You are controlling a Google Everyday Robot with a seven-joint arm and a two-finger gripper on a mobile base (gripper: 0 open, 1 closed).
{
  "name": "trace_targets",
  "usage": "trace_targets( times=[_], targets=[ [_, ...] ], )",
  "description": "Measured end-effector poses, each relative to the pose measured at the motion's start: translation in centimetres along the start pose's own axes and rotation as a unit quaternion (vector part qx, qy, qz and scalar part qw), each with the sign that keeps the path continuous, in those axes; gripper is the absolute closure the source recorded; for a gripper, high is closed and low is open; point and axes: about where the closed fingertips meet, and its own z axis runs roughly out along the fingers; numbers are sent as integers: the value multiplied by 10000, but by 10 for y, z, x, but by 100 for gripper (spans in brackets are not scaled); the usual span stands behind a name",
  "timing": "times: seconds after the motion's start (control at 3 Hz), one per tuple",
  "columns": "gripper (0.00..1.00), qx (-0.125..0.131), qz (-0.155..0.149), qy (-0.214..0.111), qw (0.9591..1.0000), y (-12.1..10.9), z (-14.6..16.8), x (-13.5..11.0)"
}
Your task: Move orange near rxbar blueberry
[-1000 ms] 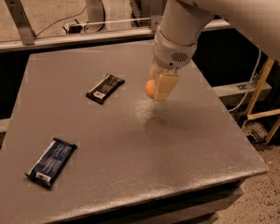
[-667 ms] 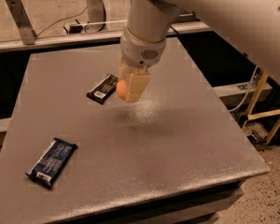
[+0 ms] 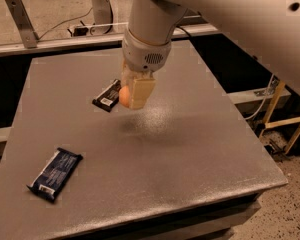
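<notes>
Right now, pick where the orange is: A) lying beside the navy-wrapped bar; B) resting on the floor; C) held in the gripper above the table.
C: the gripper is shut on the orange, holding it off the table near the black bar.

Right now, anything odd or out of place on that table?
Nothing stands out. The gripper holds the orange above the table, near the black bar; the rxbar blueberry lies flat, intact, near the front-left corner.
</notes>
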Motion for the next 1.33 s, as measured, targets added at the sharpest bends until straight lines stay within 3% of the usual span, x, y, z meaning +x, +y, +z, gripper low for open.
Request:
trace_targets(
  times=[0.33, 0.67, 1.0, 1.33],
  targets=[
    [100, -237, -128, -427, 9987, 26, 13, -9],
    [100, -553, -499, -788, 9941, 57, 38, -41],
    [100, -791, -969, -901, 9880, 79, 53, -72],
    [85, -953, -1297, -965, 9822, 93, 62, -94]
  ],
)
